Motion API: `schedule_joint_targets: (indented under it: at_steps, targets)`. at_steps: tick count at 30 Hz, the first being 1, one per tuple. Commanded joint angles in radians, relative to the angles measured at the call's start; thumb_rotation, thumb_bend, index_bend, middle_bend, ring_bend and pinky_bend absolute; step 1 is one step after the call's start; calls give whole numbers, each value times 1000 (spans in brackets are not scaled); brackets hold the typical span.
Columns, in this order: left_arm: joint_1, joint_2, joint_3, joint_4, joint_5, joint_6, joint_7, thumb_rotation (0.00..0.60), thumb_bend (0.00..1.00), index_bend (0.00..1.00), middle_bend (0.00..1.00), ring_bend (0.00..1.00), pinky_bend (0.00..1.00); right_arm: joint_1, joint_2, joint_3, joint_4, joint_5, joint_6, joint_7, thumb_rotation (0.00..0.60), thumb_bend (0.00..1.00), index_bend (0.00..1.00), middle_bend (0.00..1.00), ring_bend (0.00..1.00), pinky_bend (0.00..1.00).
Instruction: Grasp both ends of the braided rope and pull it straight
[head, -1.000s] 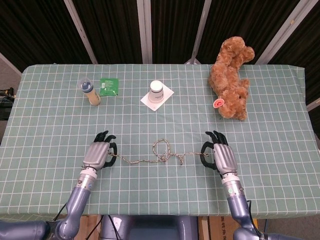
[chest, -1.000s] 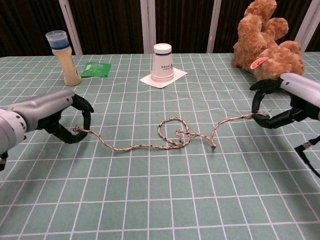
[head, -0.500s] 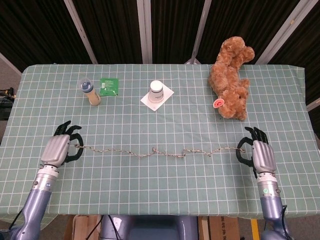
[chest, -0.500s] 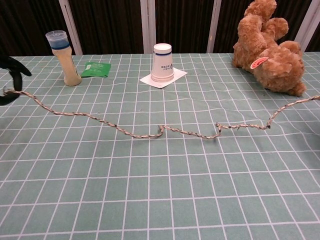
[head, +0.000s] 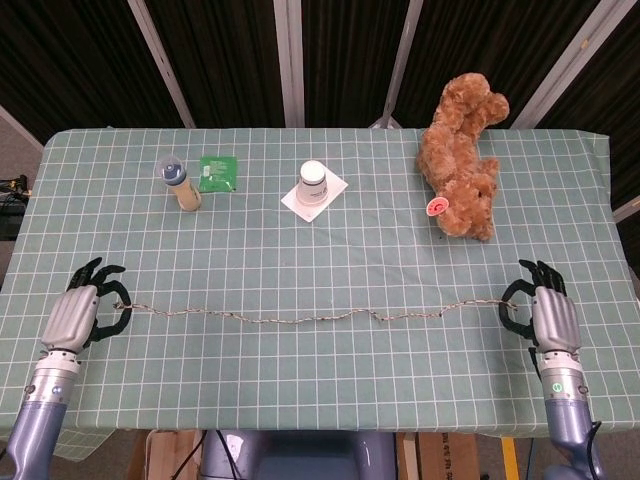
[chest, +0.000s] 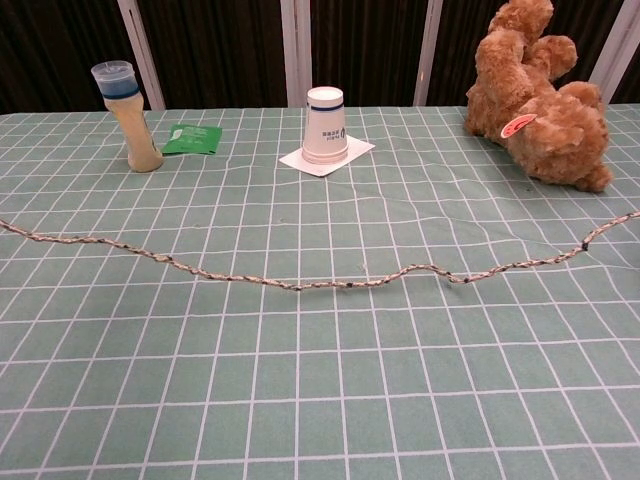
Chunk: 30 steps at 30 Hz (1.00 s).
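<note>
Braided in pale, speckled strands, the rope (head: 300, 319) lies across the near part of the green checked worktop (head: 330, 240), running almost the whole width from one hand to the other. At the far left, the left hand (head: 83, 310) sits by the worktop's left edge with its fingers curled round the rope's end, gripping it. From there the rope runs right with only small ripples and a low hump right of the middle, as the chest view shows; it is nearly straight but not taut. At the far right, the right hand (head: 543, 308) holds the other end, fingers bent in around it.

My judgement is that the rope is light, limp and thin, with no stiffness of its own, so it only straightens under tension from both ends. Its braided surface should give the fingers good friction, yet so narrow a cord could slip from a loose pinch. The very ends are the right places to hold, as now.

Beyond it, well apart, stand a small bottle (head: 180, 184), a green packet (head: 217, 171), an upturned paper cup (head: 313, 184) on a napkin, and a brown plush bear (head: 462, 158).
</note>
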Motion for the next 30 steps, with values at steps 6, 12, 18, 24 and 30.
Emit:
schedule_joint_targets:
  at_steps: [6,12,18,24,30]
  targets:
    - [17,-26,13,79,25,3,2,600,546,606,195,6,0,-2,-17,-3,58,27,-18,-11,600,481,614,169,0,0]
    - [19,-47,25,109,32,-7,27,600,546,606,194,6,0,-1,-24,-9,78,34,-31,-22,600,481,614,169,0,0]
    - [18,-67,25,124,29,-15,52,600,546,606,193,5,0,0,-33,-14,94,36,-40,-34,600,481,614,169,0,0]
    - [11,-96,33,142,32,-30,90,600,545,605,192,5,0,7,-48,-17,115,37,-54,-44,600,481,614,169,0,0]
    - [8,-119,39,157,42,-31,126,600,545,606,192,5,0,13,-61,-21,136,31,-67,-49,600,481,614,169,0,0]
